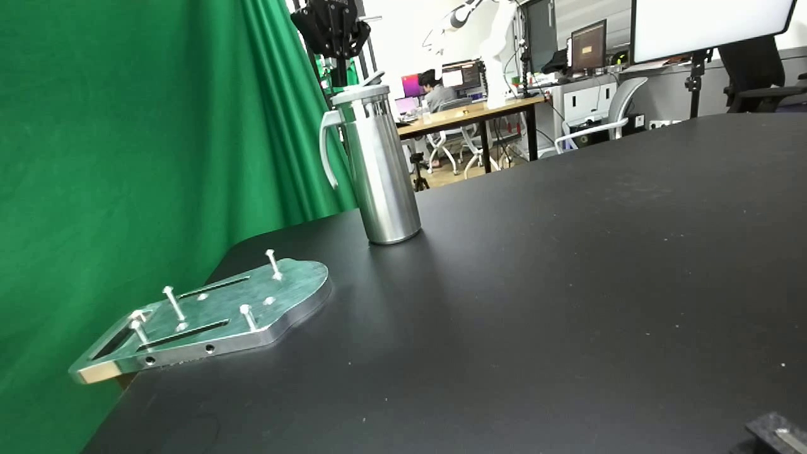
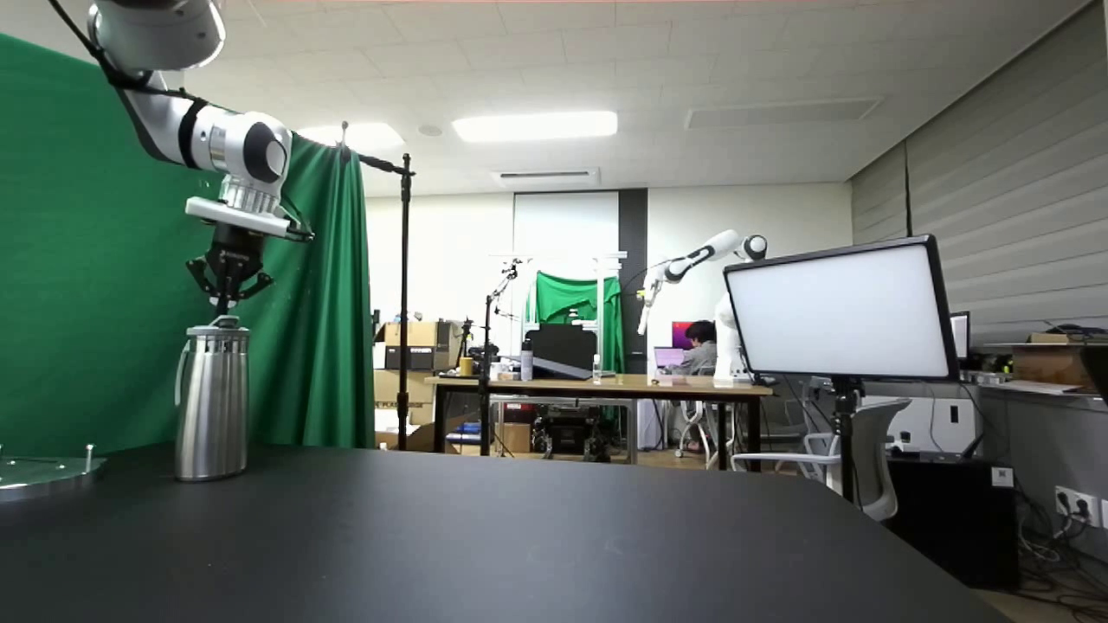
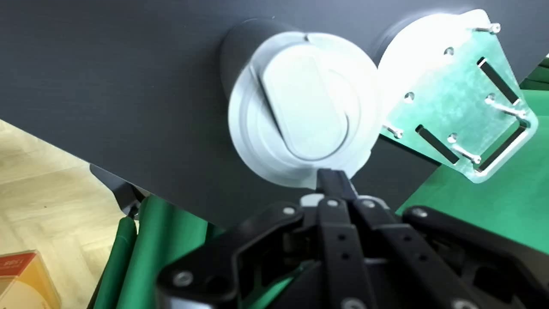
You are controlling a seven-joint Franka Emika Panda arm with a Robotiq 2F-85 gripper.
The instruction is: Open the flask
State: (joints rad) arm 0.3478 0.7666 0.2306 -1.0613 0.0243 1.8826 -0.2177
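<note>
Over the steel flask [image 2: 213, 407], gripper [image 2: 222, 307] points down.
Fingers [image 3: 336, 184] pressed together, holding nothing; probably paired to push the tilted lid flap [image 3: 304, 103] like one rod. Contact unclear.

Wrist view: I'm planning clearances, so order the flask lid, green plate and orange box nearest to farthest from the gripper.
1. Flask lid: upper middle of the picture.
2. Green plate: upper right.
3. Orange box: lower-left corner.
</note>
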